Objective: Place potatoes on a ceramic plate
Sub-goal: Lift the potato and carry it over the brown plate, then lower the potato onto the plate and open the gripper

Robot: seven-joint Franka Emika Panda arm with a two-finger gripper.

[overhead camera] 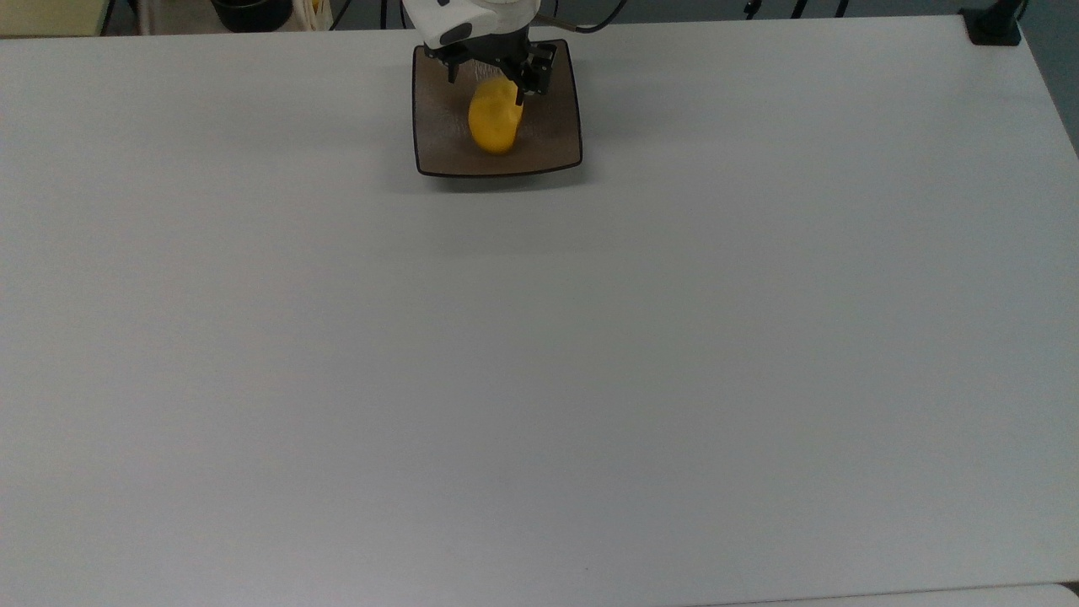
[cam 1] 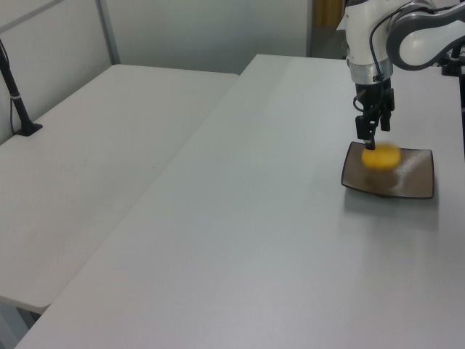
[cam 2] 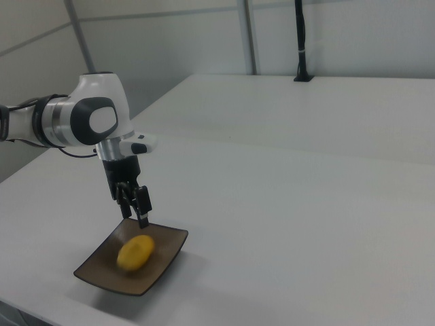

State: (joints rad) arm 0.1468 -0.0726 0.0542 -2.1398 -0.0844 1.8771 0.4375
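I see the potato as one smooth, bright yellow egg-shaped lump, slightly blurred in the left view. It sits inside the square dark brown ceramic plate (glossy, thin black rim) at twelve o'clock on the white tabletop. My hand hangs just above, fingers spread, pinching nothing.

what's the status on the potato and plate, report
Claw open, above the plate's far side. Potato released, on the ceramic plate. Nothing in the way on the table.
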